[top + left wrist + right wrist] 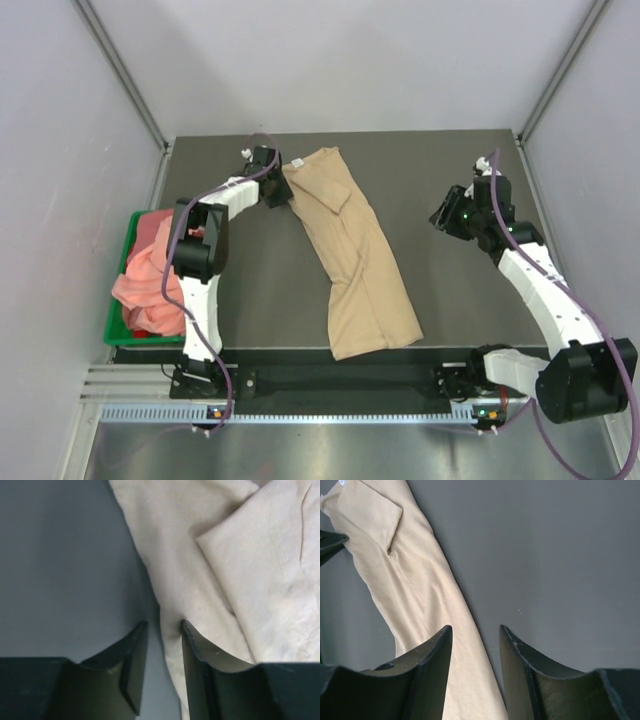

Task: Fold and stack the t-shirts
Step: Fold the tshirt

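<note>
Left gripper (pixel 164 626) stood partly open at the far end of the long, folded tan cloth t-shirt (pixel 358 262). Its jaws straddled the cloth's edge, one over fabric and one over the dark grey table (pixel 460 300). The shirt lay diagonally mid-table. The right gripper (pixel 475 630) hung part-open, holding nothing, off to the shirt's right.

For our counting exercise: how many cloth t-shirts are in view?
2, at least: one tan cloth t-shirt lies on the dark table; salmon-pink cloth is heaped in the green plastic bin at left, perhaps hiding more.
</note>
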`<move>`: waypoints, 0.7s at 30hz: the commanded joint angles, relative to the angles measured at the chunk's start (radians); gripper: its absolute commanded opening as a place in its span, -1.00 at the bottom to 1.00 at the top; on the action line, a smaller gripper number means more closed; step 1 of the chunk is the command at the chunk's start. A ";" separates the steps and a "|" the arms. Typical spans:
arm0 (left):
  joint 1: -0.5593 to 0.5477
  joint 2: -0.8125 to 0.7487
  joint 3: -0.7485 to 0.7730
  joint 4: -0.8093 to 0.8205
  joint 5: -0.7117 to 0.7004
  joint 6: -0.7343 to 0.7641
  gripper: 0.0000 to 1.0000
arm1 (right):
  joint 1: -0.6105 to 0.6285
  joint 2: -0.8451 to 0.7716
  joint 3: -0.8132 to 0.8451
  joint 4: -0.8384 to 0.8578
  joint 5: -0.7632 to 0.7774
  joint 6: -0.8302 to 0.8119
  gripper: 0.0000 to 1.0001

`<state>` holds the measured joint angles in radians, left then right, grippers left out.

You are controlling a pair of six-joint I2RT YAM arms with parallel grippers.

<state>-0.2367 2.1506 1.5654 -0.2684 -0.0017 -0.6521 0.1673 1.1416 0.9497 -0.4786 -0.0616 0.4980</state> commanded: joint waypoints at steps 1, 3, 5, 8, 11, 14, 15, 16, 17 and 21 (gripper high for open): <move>0.016 0.035 0.048 0.090 0.028 0.020 -0.29 | 0.029 0.030 0.054 0.037 0.029 -0.004 -0.14; 0.020 0.061 0.071 0.075 0.012 0.016 -0.44 | 0.037 0.043 0.058 0.038 0.035 -0.003 -0.14; 0.027 0.083 0.085 0.077 0.011 0.016 -0.69 | 0.043 0.061 0.063 0.044 0.040 -0.001 -0.14; 0.036 0.118 0.120 0.090 -0.026 0.022 -0.93 | 0.051 0.087 0.064 0.060 0.049 0.002 -0.14; 0.046 0.185 0.206 0.090 -0.014 0.026 -1.00 | 0.060 0.122 0.067 0.078 0.052 0.005 -0.14; 0.053 0.273 0.364 0.087 0.040 0.035 -1.00 | 0.074 0.161 0.072 0.100 0.057 0.010 -0.14; 0.053 0.296 0.399 0.089 0.049 0.037 -1.00 | 0.075 0.170 0.073 0.103 0.057 0.011 -0.14; 0.053 0.320 0.435 0.087 0.072 0.042 -1.00 | 0.078 0.188 0.075 0.116 0.057 0.014 -0.14; 0.054 0.363 0.500 0.089 0.078 0.046 -1.00 | 0.078 0.199 0.077 0.126 0.057 0.016 -0.14; 0.056 0.462 0.648 0.101 0.107 0.042 -1.00 | 0.092 0.260 0.086 0.173 0.086 0.033 -0.14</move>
<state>-0.1905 2.5496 2.1212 -0.2016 0.0795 -0.6273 0.2390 1.3781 0.9787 -0.3893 -0.0029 0.5106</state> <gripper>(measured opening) 0.012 0.432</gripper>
